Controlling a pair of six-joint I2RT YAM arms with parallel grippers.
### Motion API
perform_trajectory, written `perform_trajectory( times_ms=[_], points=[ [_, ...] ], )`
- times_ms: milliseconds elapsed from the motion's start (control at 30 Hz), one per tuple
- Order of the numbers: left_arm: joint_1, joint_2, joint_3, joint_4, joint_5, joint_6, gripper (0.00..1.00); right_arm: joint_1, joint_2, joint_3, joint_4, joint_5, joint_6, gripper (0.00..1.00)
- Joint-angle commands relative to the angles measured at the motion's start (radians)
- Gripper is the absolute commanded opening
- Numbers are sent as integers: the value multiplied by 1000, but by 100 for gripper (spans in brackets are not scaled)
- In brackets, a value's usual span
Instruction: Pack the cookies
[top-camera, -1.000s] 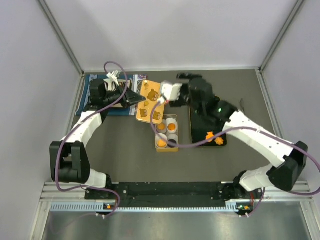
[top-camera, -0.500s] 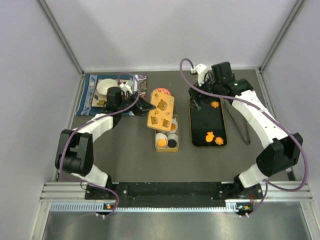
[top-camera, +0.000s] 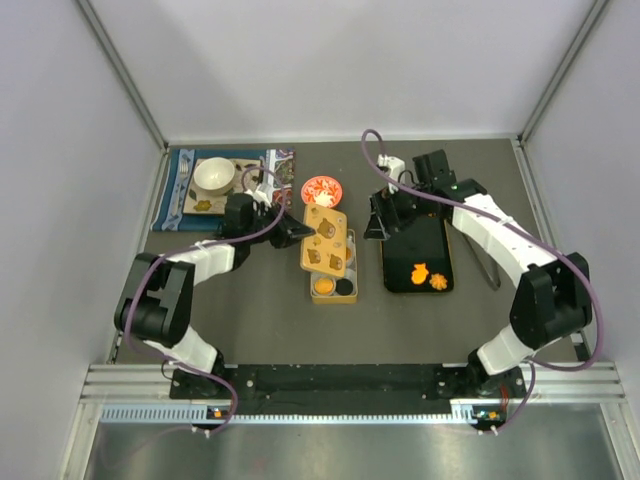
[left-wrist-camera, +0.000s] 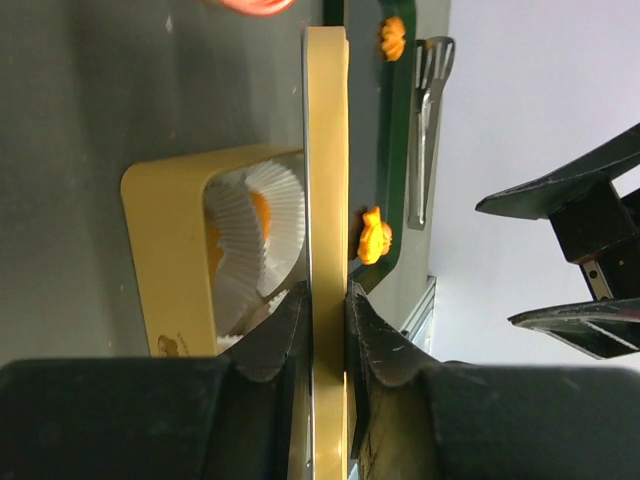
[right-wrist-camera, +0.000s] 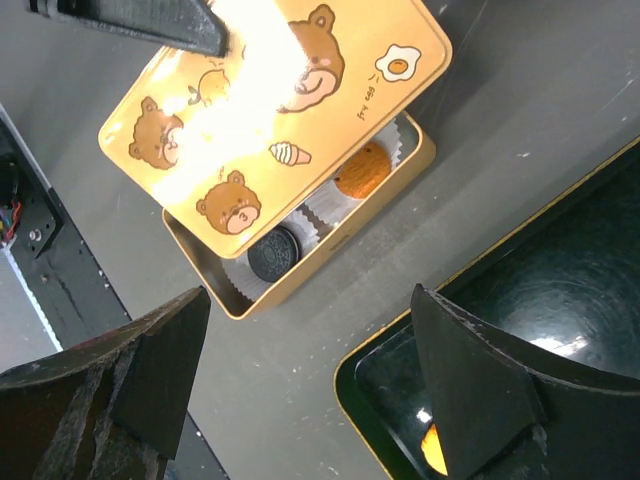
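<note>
- L gripper (left-wrist-camera: 325, 295) is clamped on the edge of the lid (left-wrist-camera: 326, 150), w/ one finger (left-wrist-camera: 280, 330) pressed on each face.
- Lid is held bear-print up over the far part of the tin (top-camera: 333, 297). Whether it touches the tin can't be told.
- R gripper (right-wrist-camera: 308, 295) is spread wide w/ nothing btwn the jaws. It is held above the table (top-camera: 250, 300), over the gap btwn the tin and the tray (top-camera: 405, 250).
- Cookies in the tin: one black (right-wrist-camera: 273, 255) and one orange (right-wrist-camera: 360, 170) are seated in paper cups (right-wrist-camera: 318, 205) at the uncovered near end.
- Cookies on the tray: two orange ones (top-camera: 420, 270) are seen in the near part, just beside each other.
- Tongs (top-camera: 487, 262) are laid on the table to the right of the tray.
- Dish (top-camera: 321, 190), red and white, is set just beyond the far edge of the lid.
- Mat (top-camera: 180, 190) is spread at the far left, w/ a bowl (top-camera: 214, 175) on it, well apart from the tin.
</note>
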Motion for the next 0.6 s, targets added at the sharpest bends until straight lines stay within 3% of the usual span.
perform_trajectory(
  times_ms=[0,567],
  points=[
    [-33,-68,-42,63,-58,-31,0,6,32,-35,114,-50,55,82],
    [-108,-137,-92,21,-152,-39,0,104,81,-134,218,20,75,82]
  ],
)
